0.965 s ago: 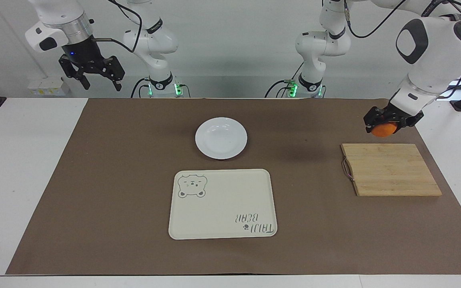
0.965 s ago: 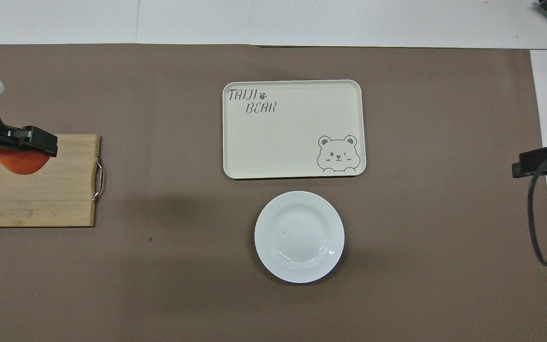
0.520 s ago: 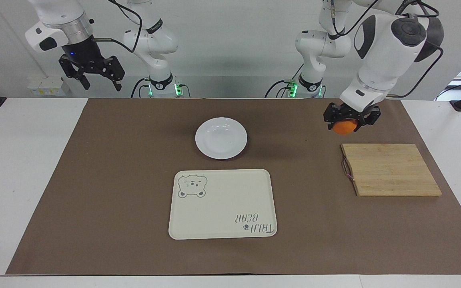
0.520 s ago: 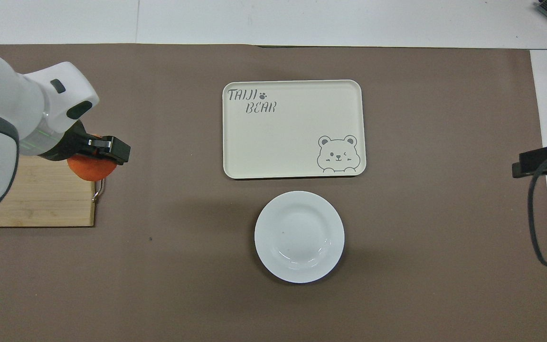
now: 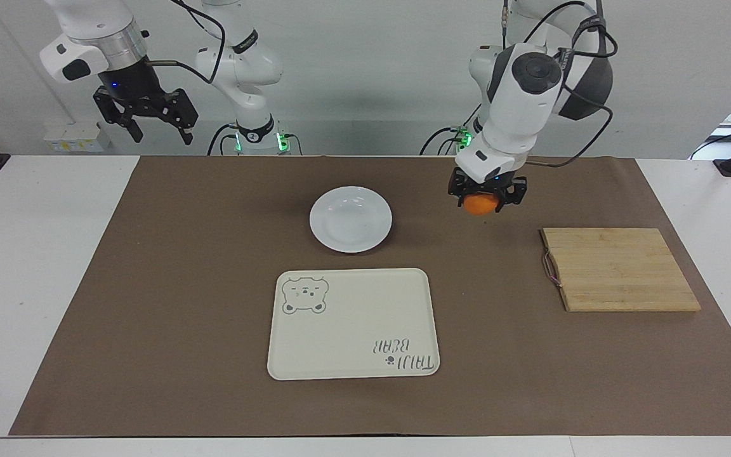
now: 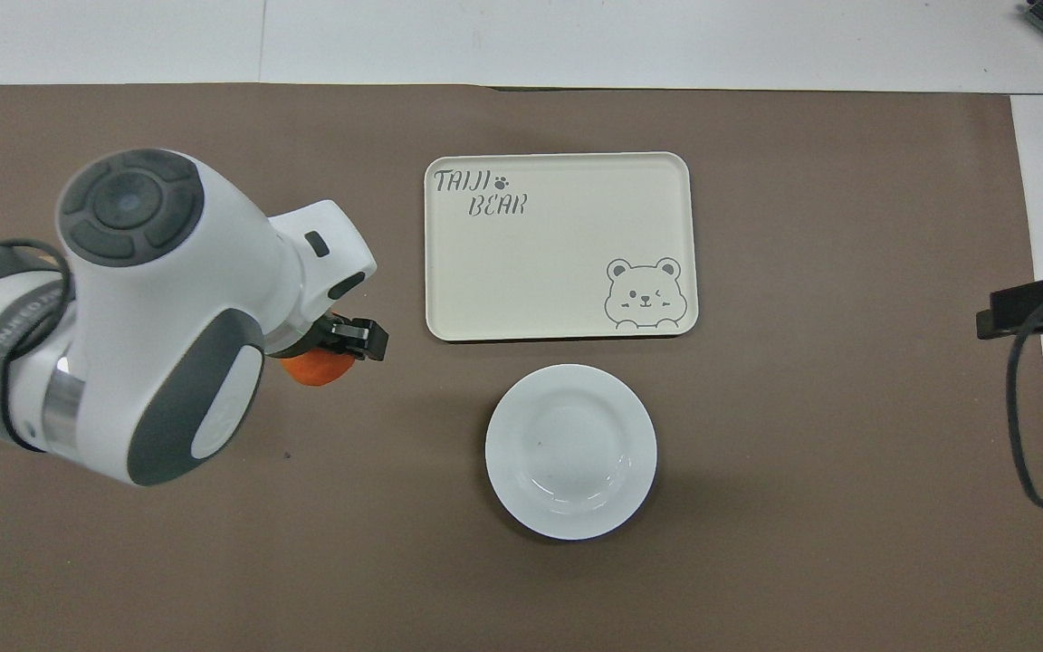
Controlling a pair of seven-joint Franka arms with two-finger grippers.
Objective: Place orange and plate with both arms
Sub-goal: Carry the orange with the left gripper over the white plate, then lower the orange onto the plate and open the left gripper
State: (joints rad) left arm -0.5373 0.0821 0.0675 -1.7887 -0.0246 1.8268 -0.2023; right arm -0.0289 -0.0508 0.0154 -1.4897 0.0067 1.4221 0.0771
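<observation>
Swinging off the cutting board (image 5: 619, 269), the left arm (image 5: 521, 95) carried the orange (image 5: 480, 204) over bare surface (image 5: 200, 304) toward the plate (image 5: 351, 218), fingers clamped on it. Right gripper (image 5: 153, 124) waited, fingers spread, empty. Delivery looked close.

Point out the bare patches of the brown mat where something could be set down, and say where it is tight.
Bare mat runs wide from the plate and tray toward the right arm's end. Another open strip lies between the tray and the cutting board. It is tight in the narrow gap between plate and tray. The left gripper holds the orange over mat between plate and board.
</observation>
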